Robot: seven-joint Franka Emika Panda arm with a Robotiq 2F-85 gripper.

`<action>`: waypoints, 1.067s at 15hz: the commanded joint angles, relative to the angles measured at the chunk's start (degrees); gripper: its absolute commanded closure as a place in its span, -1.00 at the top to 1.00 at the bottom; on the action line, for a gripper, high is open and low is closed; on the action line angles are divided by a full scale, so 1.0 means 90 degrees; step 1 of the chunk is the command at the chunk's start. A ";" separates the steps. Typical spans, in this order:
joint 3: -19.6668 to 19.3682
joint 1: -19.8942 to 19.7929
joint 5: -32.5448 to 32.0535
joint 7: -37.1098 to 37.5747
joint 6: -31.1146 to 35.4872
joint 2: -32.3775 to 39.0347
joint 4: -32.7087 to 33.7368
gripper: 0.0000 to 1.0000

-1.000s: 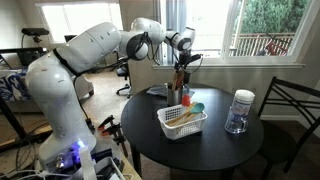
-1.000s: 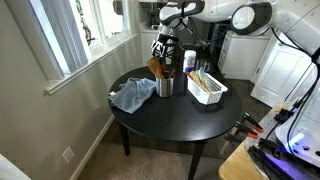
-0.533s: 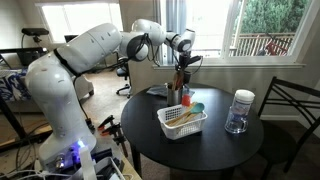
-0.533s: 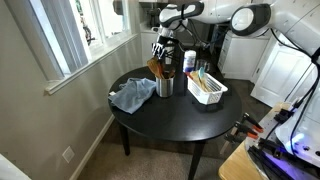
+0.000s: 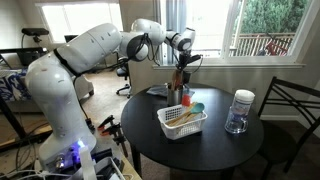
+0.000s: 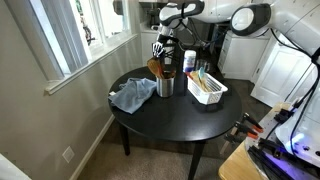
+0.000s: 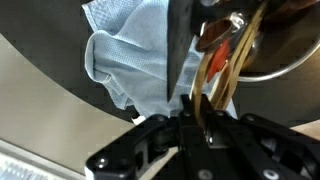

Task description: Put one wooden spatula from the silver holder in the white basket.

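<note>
The silver holder (image 5: 178, 94) (image 6: 165, 85) stands on the round black table with several wooden utensils upright in it. My gripper (image 5: 181, 64) (image 6: 163, 50) hangs right over it, at the tops of the handles. In the wrist view my gripper (image 7: 200, 113) is shut on the upper end of a wooden spatula (image 7: 213, 74), whose shaft runs down into the holder's rim (image 7: 285, 62). Other wooden handles lie close beside it. The white basket (image 5: 168, 118) (image 6: 213, 98) sits next to the holder and has a few coloured items in it.
A crumpled light-blue cloth (image 6: 131, 96) (image 7: 130, 50) lies on the table beside the holder. A clear jar with a white lid (image 5: 239, 111) stands at the table's far side from the arm. A dark chair (image 5: 295, 115) and a window are close by.
The jaws have closed from wide open onto the spatula's handle. The arm and the utensils have stayed where they were.
</note>
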 commanded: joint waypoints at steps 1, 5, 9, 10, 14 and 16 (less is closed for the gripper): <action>-0.0030 -0.0008 -0.0070 -0.0077 -0.0108 -0.0160 0.0051 -0.87; -0.0084 0.0013 -0.0125 -0.0060 -0.0106 -0.0317 0.0097 -0.87; -0.0098 0.0034 -0.0122 -0.0007 -0.0121 -0.0435 0.0104 -0.87; -0.0081 0.0022 -0.0068 0.0127 -0.0216 -0.0492 0.0086 -0.87; -0.0248 0.0091 -0.0078 0.1148 -0.0450 -0.0732 -0.0012 -0.87; -0.0370 0.0153 -0.0073 0.1880 -0.0554 -0.0865 -0.0052 -0.86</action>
